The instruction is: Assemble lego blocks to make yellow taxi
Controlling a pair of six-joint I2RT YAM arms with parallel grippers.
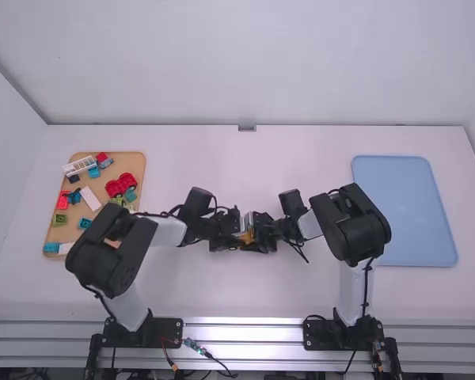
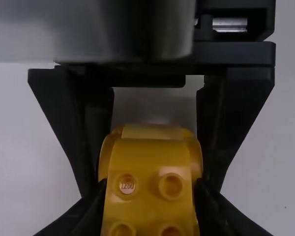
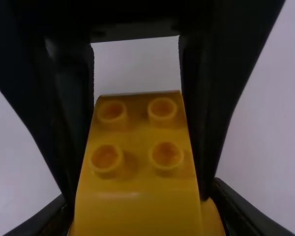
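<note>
- White table point(image 1: 301, 158) was below.
- Left claw point(image 2: 151, 189) and right claw point(image 3: 141, 196) were both clamped on the yellow body point(image 2: 150, 164), over table's middle.
- Its pieces seemed mostly joined; release remained.

A white table point(image 1: 245, 297) is supporting two flat trays, both lying level in the high view. A tan tray point(image 1: 135, 161) with rounded corners is resting near the left side. A larger, pale blue tray point(image 1: 404, 206), also round-cornered, is resting near the right side. The two are sitting well apart, their far edges lying roughly in line.
</note>
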